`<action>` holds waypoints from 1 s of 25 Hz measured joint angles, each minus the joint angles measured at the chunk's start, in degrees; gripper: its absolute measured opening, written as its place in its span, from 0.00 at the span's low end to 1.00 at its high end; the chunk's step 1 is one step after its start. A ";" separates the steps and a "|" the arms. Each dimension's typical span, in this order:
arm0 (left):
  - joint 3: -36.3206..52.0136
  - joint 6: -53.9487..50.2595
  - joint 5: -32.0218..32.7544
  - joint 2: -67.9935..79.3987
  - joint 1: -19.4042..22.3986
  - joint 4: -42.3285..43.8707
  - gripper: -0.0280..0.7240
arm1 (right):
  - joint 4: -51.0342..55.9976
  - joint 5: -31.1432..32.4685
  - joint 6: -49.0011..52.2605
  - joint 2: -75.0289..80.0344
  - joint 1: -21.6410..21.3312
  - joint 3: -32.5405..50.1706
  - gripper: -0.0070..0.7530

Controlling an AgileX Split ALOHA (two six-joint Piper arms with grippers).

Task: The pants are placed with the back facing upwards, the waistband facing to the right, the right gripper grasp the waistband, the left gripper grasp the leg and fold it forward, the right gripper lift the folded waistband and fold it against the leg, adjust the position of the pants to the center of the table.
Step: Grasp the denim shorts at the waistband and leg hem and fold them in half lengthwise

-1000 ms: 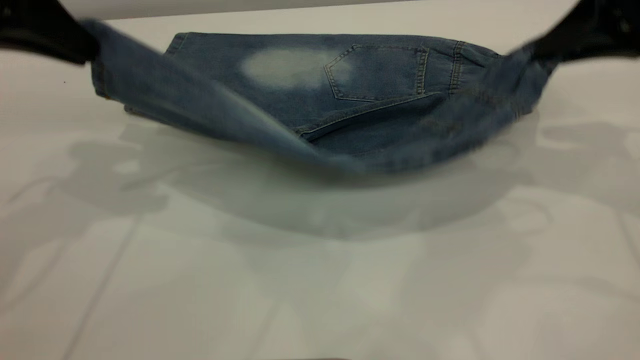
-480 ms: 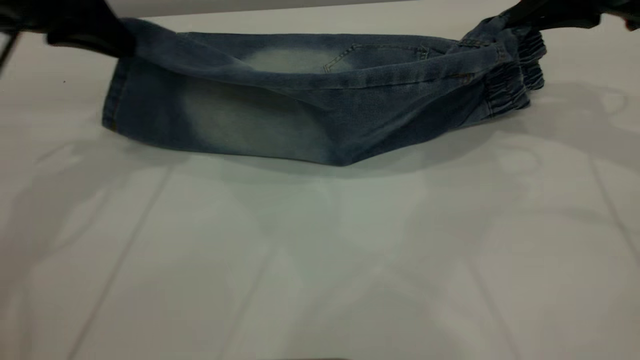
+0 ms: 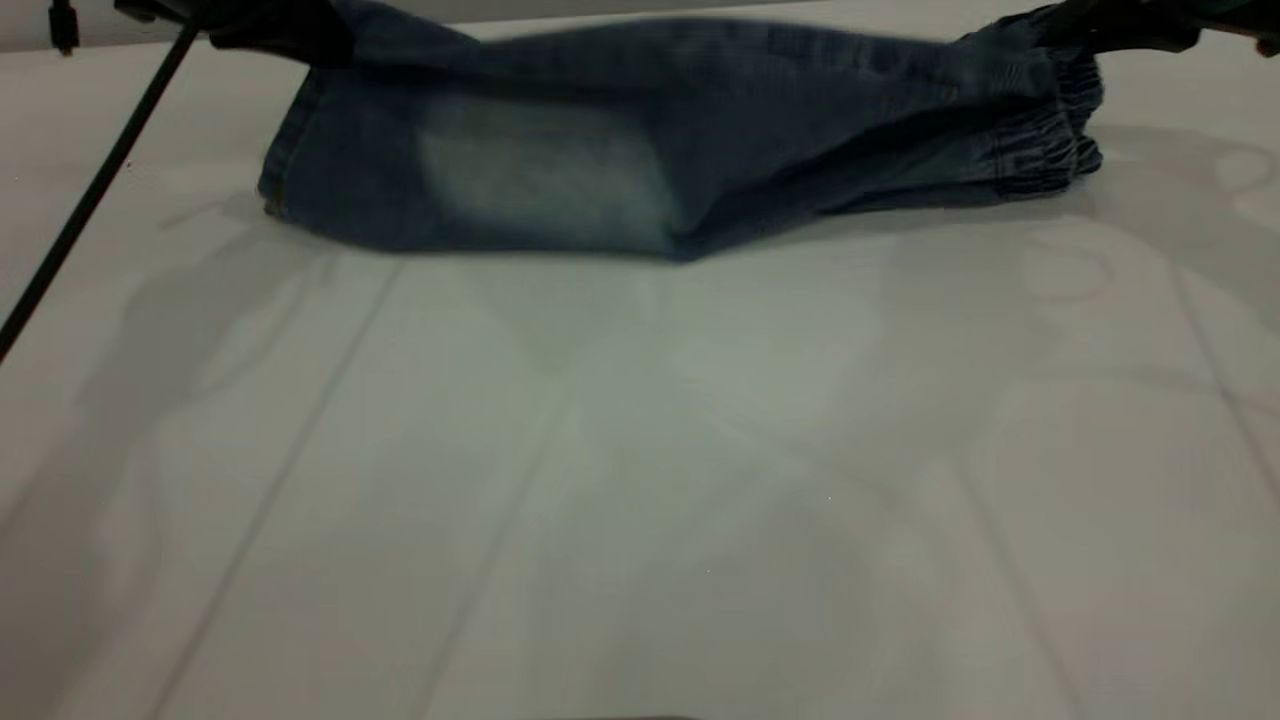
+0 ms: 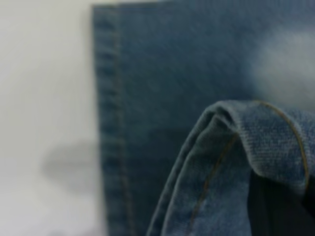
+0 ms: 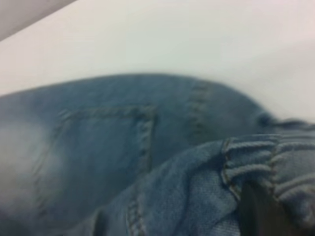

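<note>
Denim pants [image 3: 560,170] hang stretched between my two claws, far across the white counter [image 3: 640,480]: left claw [image 3: 270,25] pinching the leg [image 4: 231,162] hem, right claw [image 3: 1110,25] clamped onto the ruffled waistband [image 3: 1040,140].

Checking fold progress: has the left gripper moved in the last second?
Yes. The left gripper, holding the leg, moved rightward and farther back across the table.

Faded denim pants [image 3: 560,180], smooth table [image 3: 640,480]
</note>
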 joint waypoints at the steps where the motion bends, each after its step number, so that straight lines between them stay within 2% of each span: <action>1: -0.75 0.19 -0.47 0.50 0.00 0.00 0.08 | 1.40 -1.03 -1.17 0.00 0.00 -0.30 0.06; 5: -2.14 1.81 -2.41 2.11 0.00 -0.29 0.08 | 8.06 -3.06 -8.42 0.00 0.00 -1.14 0.06; 10: -2.20 2.84 -5.76 3.74 0.00 -0.48 0.09 | 9.27 -3.23 -11.93 1.15 0.00 -2.63 0.07; 14: -2.26 7.36 -8.25 4.36 -0.30 -0.68 0.13 | 9.61 -3.28 -14.81 2.79 0.00 -3.24 0.14; 17: -2.26 11.89 -10.05 4.36 -0.98 -0.81 0.22 | 9.61 -3.43 -16.98 3.26 0.00 -3.73 0.28; 23: -3.27 17.16 -11.79 4.36 -2.35 -0.94 0.55 | 9.61 -3.61 -17.88 3.26 0.00 -4.66 0.75; 25: -4.33 16.25 -10.90 4.18 -2.41 -2.16 0.63 | 9.61 -3.40 -17.92 3.26 0.00 -4.94 0.85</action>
